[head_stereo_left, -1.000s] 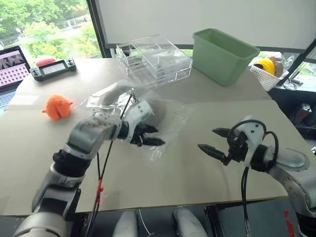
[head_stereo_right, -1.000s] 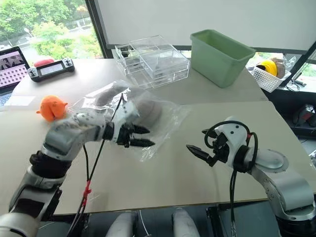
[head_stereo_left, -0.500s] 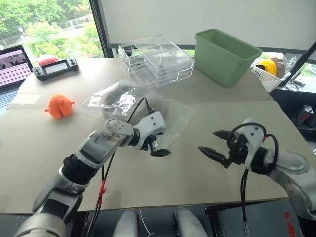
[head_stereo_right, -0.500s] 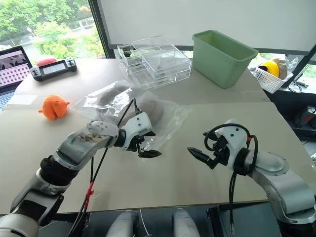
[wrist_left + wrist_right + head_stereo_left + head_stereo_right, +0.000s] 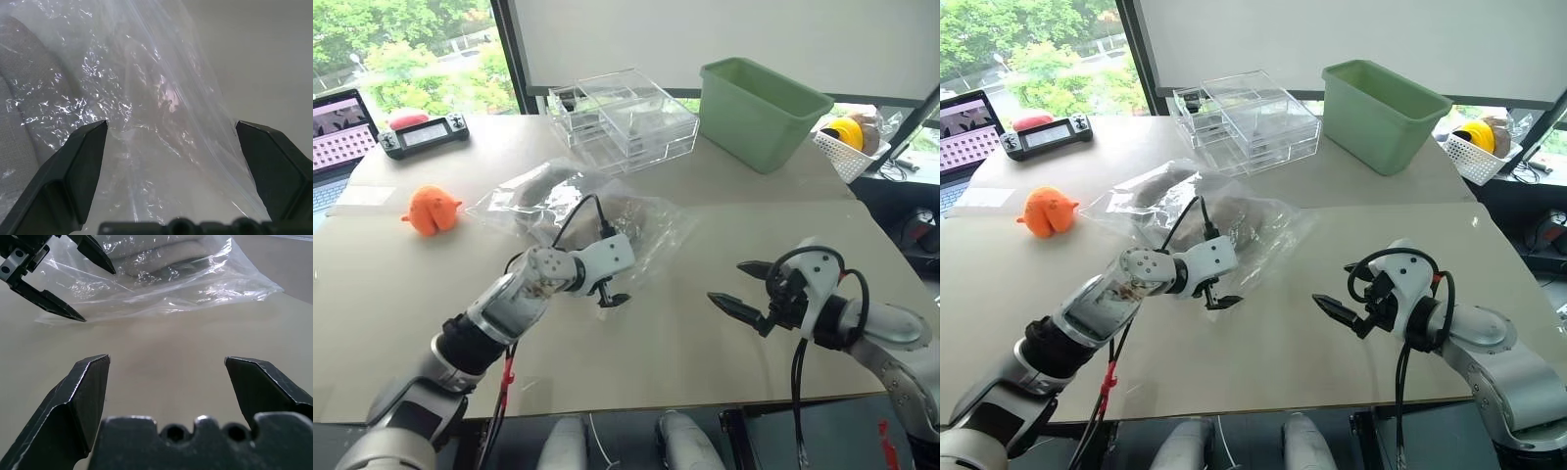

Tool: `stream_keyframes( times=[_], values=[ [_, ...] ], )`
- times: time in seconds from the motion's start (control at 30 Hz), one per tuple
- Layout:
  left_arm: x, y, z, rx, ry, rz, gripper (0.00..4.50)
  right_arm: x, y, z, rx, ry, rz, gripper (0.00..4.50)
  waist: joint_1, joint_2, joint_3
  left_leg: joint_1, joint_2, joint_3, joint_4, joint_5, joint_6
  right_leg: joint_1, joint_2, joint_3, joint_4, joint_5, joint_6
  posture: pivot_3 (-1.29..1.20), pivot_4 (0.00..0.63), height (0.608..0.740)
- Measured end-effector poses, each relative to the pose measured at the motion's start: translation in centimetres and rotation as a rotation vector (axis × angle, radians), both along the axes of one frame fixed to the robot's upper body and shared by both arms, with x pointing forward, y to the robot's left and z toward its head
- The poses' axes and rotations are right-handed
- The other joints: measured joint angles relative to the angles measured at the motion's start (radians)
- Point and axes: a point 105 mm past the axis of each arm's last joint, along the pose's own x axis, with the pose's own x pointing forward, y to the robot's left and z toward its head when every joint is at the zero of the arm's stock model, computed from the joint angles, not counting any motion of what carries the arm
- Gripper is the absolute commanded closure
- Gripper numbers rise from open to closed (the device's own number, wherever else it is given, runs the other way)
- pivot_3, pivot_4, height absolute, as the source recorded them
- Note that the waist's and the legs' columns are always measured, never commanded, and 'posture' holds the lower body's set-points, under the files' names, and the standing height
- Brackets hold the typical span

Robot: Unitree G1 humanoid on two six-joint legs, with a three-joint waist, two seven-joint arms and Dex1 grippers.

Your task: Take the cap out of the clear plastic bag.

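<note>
The clear plastic bag lies mid-table, long axis slanting from the orange toy toward the right gripper. Left wrist view shows the cap inside. Both grippers, including the left gripper, gape wide, empty.

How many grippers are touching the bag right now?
1 at most: the left gripper, open, sits at the clear plastic bag's near edge; contact unclear. Right gripper hangs apart.
</note>
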Motion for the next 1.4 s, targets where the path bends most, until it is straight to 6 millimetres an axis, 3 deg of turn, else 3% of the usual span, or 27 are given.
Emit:
stream_keyframes(
  times=[0.2,0.3,0.63,0.93,1.07,1.27,1.4],
  values=[
    [0.1,0.1,0.0,0.013,-0.006,0.000,0.02,0.0,0.0,0.0,0.000,-0.002,-0.002,0.00,0.000,0.000,0.000,0.000,0.000,0.000,0.000,0.000,0.000,0.000,0.000,0.000,0.000,0.000,0.000,0.00,0.150,0.735],
    [0.2,0.3,-0.2,0.019,-0.001,0.006,0.74,0.1,0.0,0.1,-0.001,-0.005,-0.005,0.00,0.000,0.000,0.000,0.000,0.000,0.000,0.000,0.000,0.000,0.000,0.000,0.000,0.000,0.000,0.000,0.00,0.150,0.735],
    [0.3,0.4,-0.2,0.026,-0.006,0.008,4.44,0.1,-0.1,0.1,0.000,-0.008,-0.013,0.00,0.000,0.000,0.000,0.000,0.000,0.000,0.000,0.000,0.000,0.000,0.000,0.000,0.000,0.000,0.000,0.00,0.150,0.735],
    [0.6,0.5,0.0,0.019,-0.021,0.014,4.47,0.1,-0.1,0.1,0.000,-0.008,-0.013,0.00,0.000,0.000,0.000,0.000,0.000,0.000,0.000,0.000,0.000,0.000,0.000,0.000,0.000,0.000,0.000,0.00,0.150,0.735],
    [2.0,2.0,2.3,-0.114,0.002,0.069,4.47,0.3,0.1,0.4,0.000,-0.019,-0.009,0.00,-0.003,0.000,0.000,0.000,0.000,0.000,0.000,0.000,0.000,0.000,0.000,0.000,0.001,0.000,0.000,0.00,0.150,0.735],
    [2.5,6.1,6.6,-0.273,0.055,0.038,4.47,1.4,2.5,1.8,0.034,-0.072,0.061,0.00,-0.014,0.000,0.000,0.001,0.000,0.000,-0.001,0.000,0.000,0.000,0.000,0.000,0.001,0.000,0.000,0.00,0.150,0.735],
    [1.9,6.6,6.7,-0.321,0.123,-0.004,4.47,2.8,4.7,3.4,0.075,-0.135,0.113,0.00,-0.006,0.000,0.000,0.000,0.000,0.000,0.000,0.000,0.000,-0.001,0.000,-0.001,0.000,0.000,0.000,0.00,0.150,0.735]
  ],
)
